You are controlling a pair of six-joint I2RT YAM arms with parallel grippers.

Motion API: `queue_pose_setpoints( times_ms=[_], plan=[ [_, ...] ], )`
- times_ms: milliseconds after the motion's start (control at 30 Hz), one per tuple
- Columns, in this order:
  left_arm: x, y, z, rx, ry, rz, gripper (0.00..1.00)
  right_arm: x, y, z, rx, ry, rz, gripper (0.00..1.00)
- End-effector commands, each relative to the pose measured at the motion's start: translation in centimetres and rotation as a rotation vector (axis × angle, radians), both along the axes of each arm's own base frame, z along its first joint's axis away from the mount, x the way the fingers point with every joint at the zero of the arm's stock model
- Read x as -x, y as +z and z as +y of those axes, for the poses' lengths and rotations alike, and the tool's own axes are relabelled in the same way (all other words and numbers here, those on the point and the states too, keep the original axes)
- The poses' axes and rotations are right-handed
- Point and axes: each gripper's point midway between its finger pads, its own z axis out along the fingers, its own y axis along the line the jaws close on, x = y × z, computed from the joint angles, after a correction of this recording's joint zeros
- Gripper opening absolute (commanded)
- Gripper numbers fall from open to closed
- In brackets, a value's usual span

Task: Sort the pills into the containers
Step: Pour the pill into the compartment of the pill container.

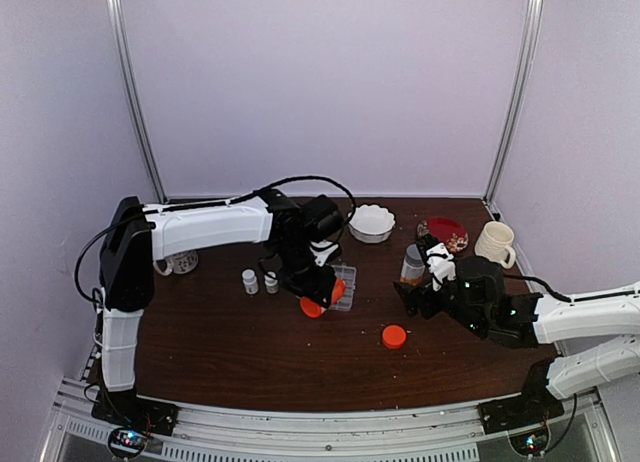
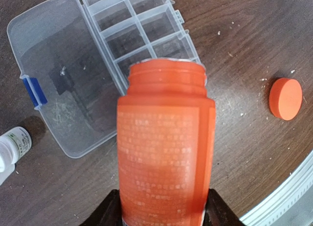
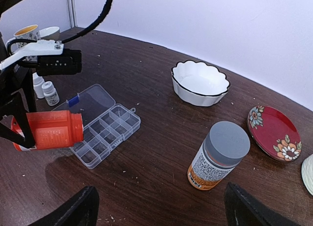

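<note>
Pills are nowhere plainly visible. The compartments of the clear organizer box (image 2: 139, 35), at the upper left of the left wrist view with its lid (image 2: 63, 74) folded flat open, look empty, so the tablets are presumably inside the orange bottle (image 2: 166, 152). The left jaws are clamped across that bottle's body and hold it tipped on its side. Its uncapped mouth is at the box's nearest compartments, a pose that suits shaking tablets out. Its orange cap (image 2: 286, 99) lies well apart on the tabletop (image 2: 244, 40) at the right edge, leaving the mouth free. The right jaws stand wide apart and hold nothing, at right of centre in the top view near a grey-capped bottle (image 3: 217, 155), probably waiting their turn. Two small white bottles (image 3: 46, 91) stand just beyond the lid.
</note>
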Motion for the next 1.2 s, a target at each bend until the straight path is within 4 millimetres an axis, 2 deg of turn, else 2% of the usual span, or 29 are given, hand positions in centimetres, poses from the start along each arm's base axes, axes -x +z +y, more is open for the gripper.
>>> queue_pose_setpoints(
  times_ms=[0, 33, 167, 233, 300, 333, 467, 533, 633, 667, 700, 833, 900, 967, 1067, 1167],
  plan=[
    [-0.2, 0.4, -1.1, 0.038, -0.016, -0.015, 0.0, -0.5, 0.8, -0.3, 0.003, -0.024, -0.024, 0.92],
    [0.1, 0.2, -0.1, -0.009, -0.002, 0.016, 0.0, -0.5, 0.8, -0.3, 0.006, -0.023, -0.023, 0.92],
    [0.7, 3.2, -0.7, 0.011, -0.037, -0.054, 0.0, -0.5, 0.7, -0.3, 0.007, -0.024, -0.021, 0.92],
    [0.0, 2.2, 0.0, -0.002, -0.023, -0.082, 0.0, -0.5, 0.9, -0.2, 0.004, -0.022, -0.026, 0.92],
    [-0.2, 0.3, 1.1, -0.05, 0.005, -0.023, 0.0, -0.6, 0.8, -0.1, 0.006, -0.02, -0.024, 0.92],
    [0.1, -0.1, 1.2, -0.056, 0.008, 0.011, 0.0, -0.6, 0.8, 0.0, 0.007, -0.018, -0.021, 0.92],
    [0.6, 0.7, -0.1, -0.013, -0.017, -0.017, 0.0, -0.5, 0.7, -0.1, 0.006, -0.017, -0.018, 0.92],
    [0.5, 0.7, 0.8, -0.062, -0.001, -0.014, 0.0, -0.5, 0.8, -0.1, 0.004, -0.017, -0.023, 0.92],
    [0.2, 3.5, 1.0, -0.093, -0.018, -0.098, 0.0, -0.5, 0.7, -0.2, 0.009, -0.021, -0.018, 0.92],
    [-0.1, 3.9, 0.9, -0.079, -0.016, -0.122, 0.0, -0.5, 0.7, -0.1, 0.007, -0.018, -0.018, 0.92],
    [-0.3, 3.7, 0.7, -0.057, -0.019, -0.132, 0.0, -0.5, 0.8, -0.1, 0.006, -0.017, -0.02, 0.92],
    [-0.1, -0.2, 1.0, -0.063, -0.014, 0.001, 0.0, -0.6, 0.7, -0.1, 0.013, -0.018, -0.019, 0.92],
    [0.3, -0.1, 0.5, -0.068, -0.027, 0.009, 0.0, -0.5, 0.6, -0.2, 0.013, -0.021, -0.017, 0.92],
    [0.4, 0.8, -0.5, -0.018, -0.038, -0.018, 0.0, -0.5, 0.8, -0.3, 0.006, -0.022, -0.023, 0.92],
    [0.3, 0.4, -0.8, 0.004, -0.036, -0.001, 0.0, -0.5, 0.9, -0.3, 0.007, -0.022, -0.026, 0.92],
    [0.9, 1.7, -1.5, 0.044, -0.052, -0.001, 0.0, -0.5, 0.7, -0.2, 0.013, -0.022, -0.02, 0.92]
  ],
)
